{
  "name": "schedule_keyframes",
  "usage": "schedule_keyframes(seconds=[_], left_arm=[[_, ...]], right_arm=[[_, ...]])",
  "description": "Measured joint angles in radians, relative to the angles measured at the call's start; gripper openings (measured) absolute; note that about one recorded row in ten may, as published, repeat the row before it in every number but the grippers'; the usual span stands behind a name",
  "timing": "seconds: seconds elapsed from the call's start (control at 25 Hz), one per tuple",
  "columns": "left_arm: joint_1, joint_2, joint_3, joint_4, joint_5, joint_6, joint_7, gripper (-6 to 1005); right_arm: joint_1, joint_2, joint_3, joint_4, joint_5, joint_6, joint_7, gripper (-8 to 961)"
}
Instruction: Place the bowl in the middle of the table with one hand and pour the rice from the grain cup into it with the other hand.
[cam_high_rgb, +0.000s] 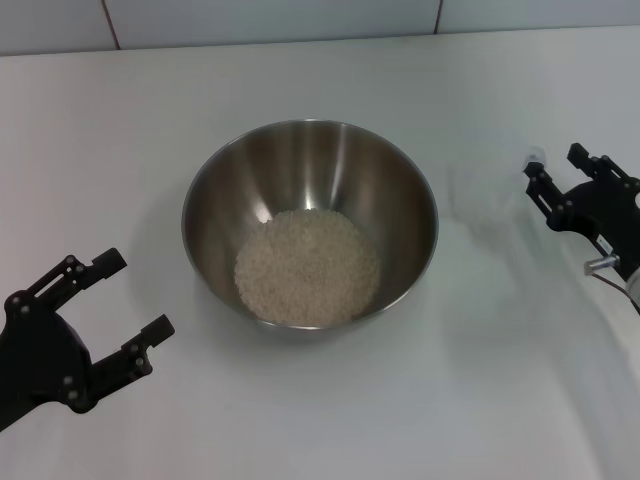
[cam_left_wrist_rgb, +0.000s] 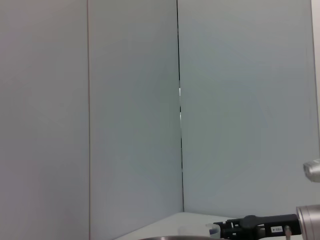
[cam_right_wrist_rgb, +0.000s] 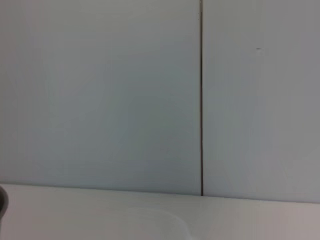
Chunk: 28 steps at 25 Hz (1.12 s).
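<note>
Rice (cam_high_rgb: 307, 266) sits in the bowl (cam_high_rgb: 400, 190) mid-table, so I judge the pour done. My left gripper (cam_high_rgb: 120, 310) gapes wide, empty. The cup (cam_high_rgb: 482, 190) is held in my right gripper (cam_high_rgb: 556, 176), part open. Next: retreat.

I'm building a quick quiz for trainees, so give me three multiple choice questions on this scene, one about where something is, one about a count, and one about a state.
1. Where is the rice?
A. In the bowl
B. Spilled on the table
C. In the left claw

2. How many claws show in the head view?
A. One
B. Two
C. Three

3. What state is the left claw in?
A. Shut on the bowl
B. Shut on the rice
C. Open, holding nothing

Answers:
1 A: the pale grains lie at the bottom of the bowl, mid table.
2 B: the left claw at one edge and the right claw at the other.
3 C: its fingers are spread, apart from the bowl.
</note>
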Motion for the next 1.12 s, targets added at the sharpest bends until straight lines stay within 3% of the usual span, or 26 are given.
schedule_keyframes(seconds=[0.8,1.12], left_arm=[[-0.003,-0.002,0.0,0.0,0.0,0.002,-0.001,805],[0.0,-0.001,0.0,0.0,0.0,0.004,-0.001,805]], right_arm=[[-0.048,-0.003,-0.035,-0.067,-0.037,-0.12,0.114,575],[-0.111,-0.003,-0.037,-0.153,-0.042,-0.373,0.231,575]])
